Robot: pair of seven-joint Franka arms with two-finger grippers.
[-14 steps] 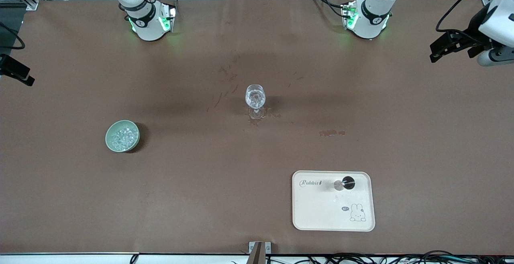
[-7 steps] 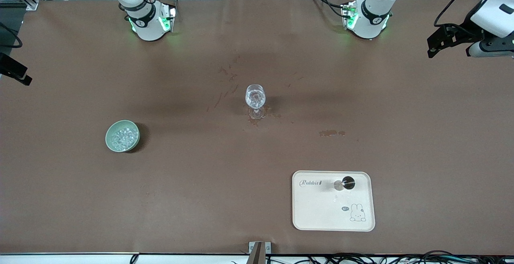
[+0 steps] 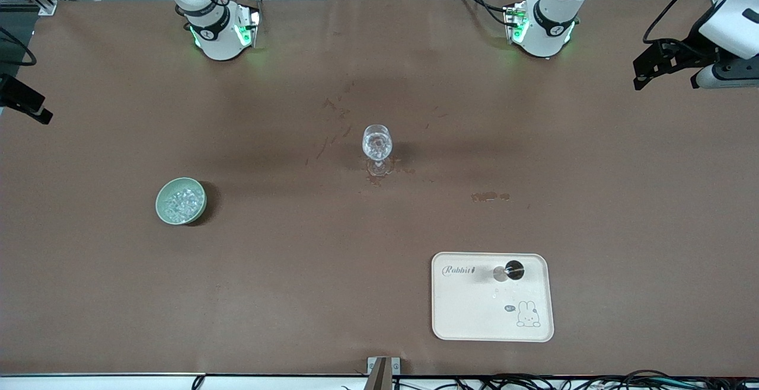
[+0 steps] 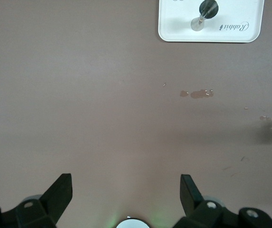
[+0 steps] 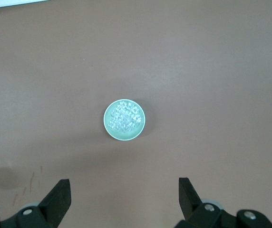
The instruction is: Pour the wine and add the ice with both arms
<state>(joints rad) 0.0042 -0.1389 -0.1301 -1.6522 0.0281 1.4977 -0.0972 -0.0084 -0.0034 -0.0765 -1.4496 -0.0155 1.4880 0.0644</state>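
Hovering almost still, left tool [image 4: 126, 190] spread wide, right tool [image 5: 124, 192] wide over ice [image 5: 124, 118], glass [image 3: 377, 143] unmoved.

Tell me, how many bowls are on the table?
1. The bowl, holding the ice, sits toward the right arm's end of the table, nearer the front camera than the glass. None seems hidden.

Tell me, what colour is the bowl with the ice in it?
The bowl is pale green, and the ice inside looks clear and whitish. The right wrist view shows it best.
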